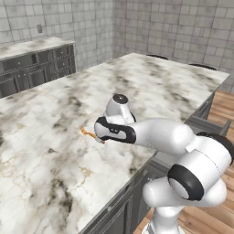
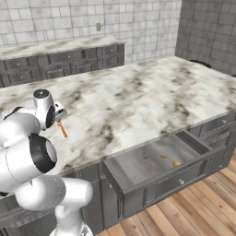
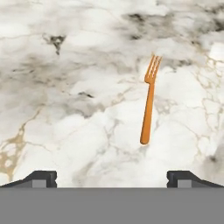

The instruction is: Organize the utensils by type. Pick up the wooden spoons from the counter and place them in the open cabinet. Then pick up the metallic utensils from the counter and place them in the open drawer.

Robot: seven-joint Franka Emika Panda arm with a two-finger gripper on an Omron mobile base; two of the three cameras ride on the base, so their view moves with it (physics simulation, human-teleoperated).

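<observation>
1. Reaching out low over the desk [image 1: 55, 151], the white arm [image 1: 164, 135] runs nearly level from its base at the desk's near edge, with the wrist bent so the hand faces down at the stone top.
2. The pincer [image 3: 112, 177] hangs above the surface with its two dark fingertips [image 3: 41, 178] set wide apart and nothing between them.
3. An orange fork [image 3: 148, 103] lies flat on the desk just ahead of the fingertips in the hand view, its tines pointing away from the pincer and its handle end nearest to it, lined up a little toward the right-hand tip rather than centred in the gap.
4. From the left base view the fork [image 1: 87, 133] shows as a short orange sliver poking out from under the dark wrist, not far from the desk's near edge.
5. From the right base view the fork [image 2: 62, 129] sticks out just below the hand, touching the marble.
6. Under the desk's near edge a grey drawer [image 2: 138, 182] stands pulled open, and a small orange piece [image 2: 171, 161] lies on its floor; what it is cannot be told.
</observation>
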